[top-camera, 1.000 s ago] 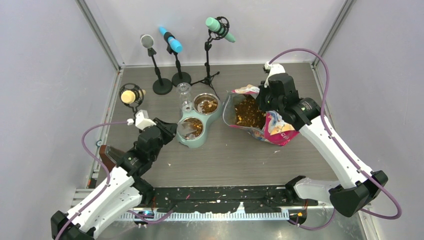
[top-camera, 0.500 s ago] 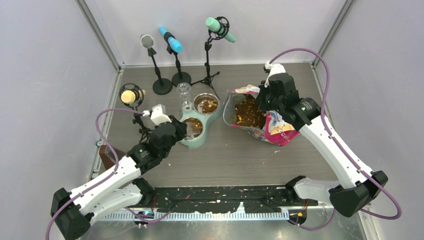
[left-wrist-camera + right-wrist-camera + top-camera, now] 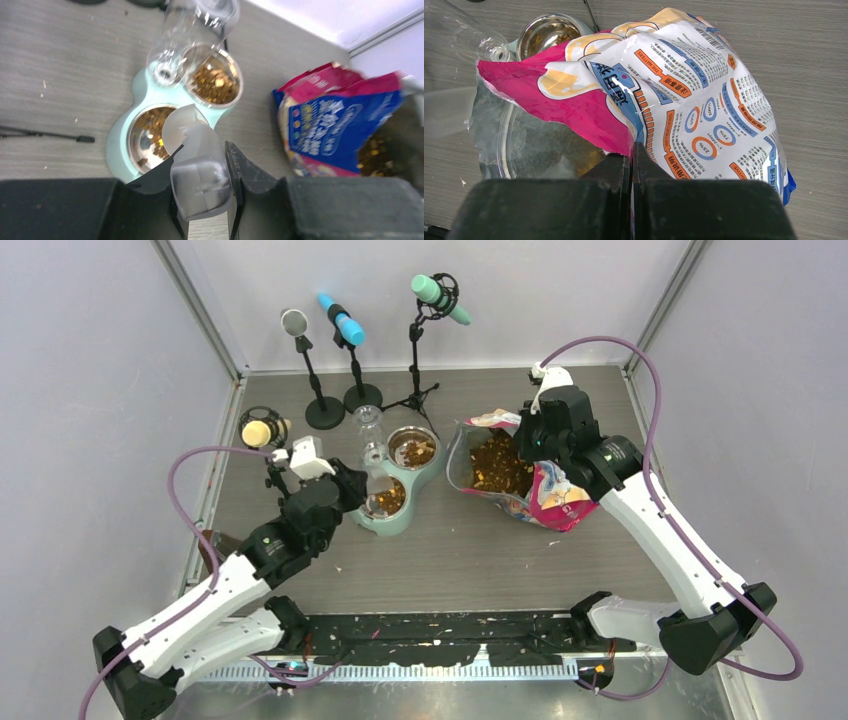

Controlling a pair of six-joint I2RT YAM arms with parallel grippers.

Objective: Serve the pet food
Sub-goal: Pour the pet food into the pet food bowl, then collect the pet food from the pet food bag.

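Grey table: the left wrist view shows the left claw pinching a scoop, bowl just ahead; right claw pressed on the bag rim; overhead shows kibble inside, beside it.

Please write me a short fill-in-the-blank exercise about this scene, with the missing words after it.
1. The left hand holds a clear plastic ____.
2. The right hand is shut on the edge of the pet food ____.
3. The mint-green feeder has ____ steel bowls, both with kibble inside.

Missing words: scoop; bag; two.
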